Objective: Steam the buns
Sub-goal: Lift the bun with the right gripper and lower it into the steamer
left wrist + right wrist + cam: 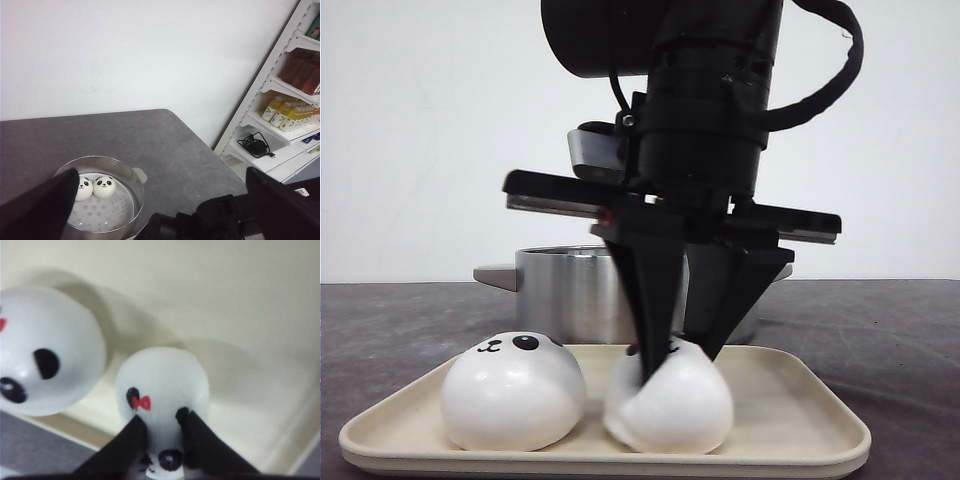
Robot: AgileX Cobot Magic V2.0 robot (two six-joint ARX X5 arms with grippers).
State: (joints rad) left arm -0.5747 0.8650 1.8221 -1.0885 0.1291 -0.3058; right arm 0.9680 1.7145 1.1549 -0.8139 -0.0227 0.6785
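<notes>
Two white panda-faced buns lie on a cream tray [800,420]. My right gripper [680,355] comes down from above and is shut on the right bun [670,405], squeezing its top. In the right wrist view the fingers [125,445] pinch that bun [162,377], which has a red bow by one ear. The other bun [513,392] sits free beside it on the left. Two more buns [104,186] [83,188] rest side by side inside the steel steamer pot [127,172]. My left gripper [160,172] hangs open high above the pot, holding nothing.
The steamer pot [570,290] stands just behind the tray, its handle sticking out to the left. The grey table's edge runs beyond the pot, and a white shelf [290,115] with bottled drinks stands past it. The right arm [220,220] lies under the left wrist camera.
</notes>
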